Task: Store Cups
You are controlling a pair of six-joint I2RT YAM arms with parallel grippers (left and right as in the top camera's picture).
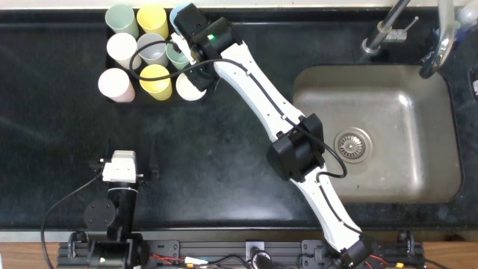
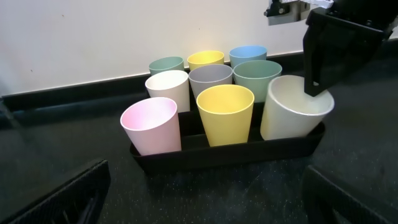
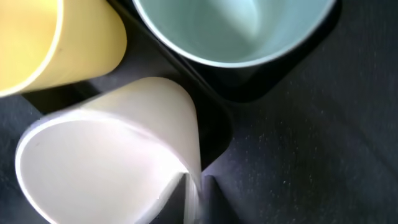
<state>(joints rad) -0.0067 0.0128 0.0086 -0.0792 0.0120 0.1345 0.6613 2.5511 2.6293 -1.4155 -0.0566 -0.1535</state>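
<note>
A black tray (image 2: 224,158) at the back left of the counter holds several pastel cups in rows, among them a pink cup (image 2: 152,127), a yellow cup (image 2: 225,115) and a green cup (image 3: 230,31). A cream cup (image 1: 189,87) (image 2: 292,115) (image 3: 106,155) leans tilted in the tray's end slot. My right gripper (image 1: 185,54) (image 2: 317,81) (image 3: 194,199) reaches across from the right and is opening around that cup's rim, one finger inside it. My left gripper (image 1: 128,149) (image 2: 205,180) hangs open over the bare counter, facing the tray from a distance.
A steel sink (image 1: 373,134) with a faucet (image 1: 388,30) takes up the right side. The dark counter lies bare between the tray and the left arm. A pale wall (image 2: 124,31) rises right behind the tray.
</note>
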